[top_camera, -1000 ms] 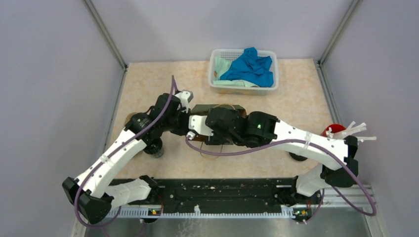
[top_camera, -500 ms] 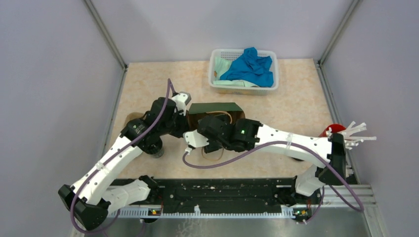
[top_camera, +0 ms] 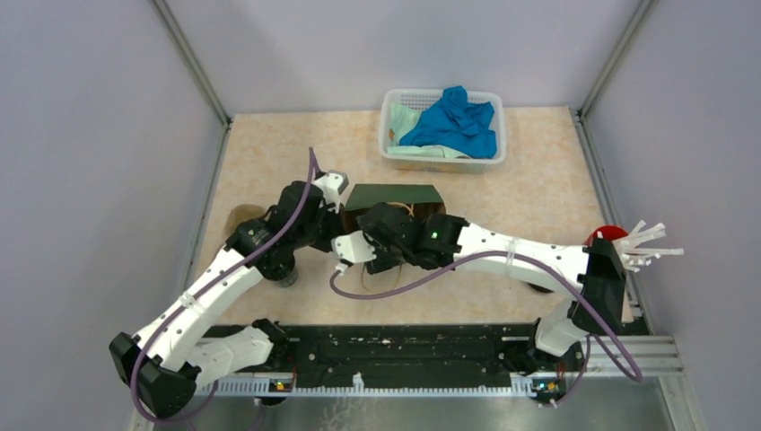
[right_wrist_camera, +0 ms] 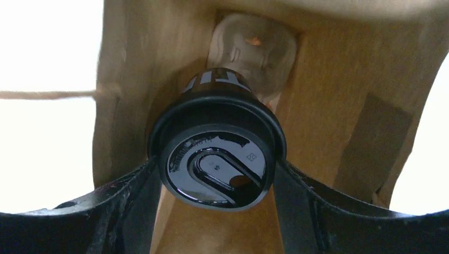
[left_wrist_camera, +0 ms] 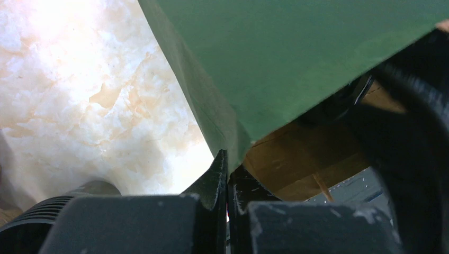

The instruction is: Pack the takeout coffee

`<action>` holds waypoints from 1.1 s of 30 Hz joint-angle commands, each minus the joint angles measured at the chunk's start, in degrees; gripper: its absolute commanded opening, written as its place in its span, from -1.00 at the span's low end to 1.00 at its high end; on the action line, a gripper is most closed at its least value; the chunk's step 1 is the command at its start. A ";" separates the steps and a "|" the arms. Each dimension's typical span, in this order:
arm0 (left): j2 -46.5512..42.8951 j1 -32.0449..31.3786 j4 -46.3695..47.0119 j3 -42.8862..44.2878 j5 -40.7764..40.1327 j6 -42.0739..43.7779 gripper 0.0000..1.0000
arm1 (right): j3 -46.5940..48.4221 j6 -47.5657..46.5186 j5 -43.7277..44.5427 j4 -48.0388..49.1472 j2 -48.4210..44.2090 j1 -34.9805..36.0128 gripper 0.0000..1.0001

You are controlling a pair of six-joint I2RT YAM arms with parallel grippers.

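**Right claw** [right_wrist_camera: 216, 177]: closed on the coffee cup [right_wrist_camera: 214, 159], with one finger on each side just under the lid rim. The lid faces the wrist camera and the cup body points away, into the paper bag [top_camera: 395, 195]. In the right wrist view, brown inner walls surround the cup. The cup is therefore inside the bag mouth but not yet released.

**Left claw** [left_wrist_camera: 227, 174]: closed on the green edge of the bag, holding the mouth open above the bench [top_camera: 538, 180].

**Change over the last second:** the right arm [top_camera: 502, 256] now lies more stretched out and further left than a second ago, with its wrist lower at the mouth of the bag. The green upper panel, partly in view before, is now in plain view. The left arm [top_camera: 215, 287] is shifted slightly and its pinch is unchanged.

**Meaning for the task:** the insertion stroke appears near its end. The remaining step is judged to be setting the cup down in the bag and opening the right claw. Whether the cup base already rests on anything cannot be told. Keep the left pinch until release, as a slack mouth could catch the lid
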 commanded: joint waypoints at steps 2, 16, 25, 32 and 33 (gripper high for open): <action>-3.23 -0.07 2.53 -1.50 -0.19 2.46 -1.00 | -3.91 0.39 0.87 1.78 -4.74 -4.24 -0.10; -3.53 -0.05 3.48 -1.96 1.77 3.17 -1.00 | -6.23 -0.69 1.98 6.37 -4.03 -6.58 -0.10; -3.98 -0.05 3.50 -1.75 4.36 -1.04 -1.00 | -5.57 -3.48 0.66 9.13 -2.16 -8.47 -0.10; -5.05 -0.06 2.83 -3.52 4.02 -0.31 -1.00 | -5.96 -7.59 -0.20 9.97 -1.04 -10.21 -0.10; -5.16 -0.13 2.93 -3.50 4.05 -0.01 -1.00 | -5.45 -7.98 -0.53 9.67 -0.47 -10.26 -0.10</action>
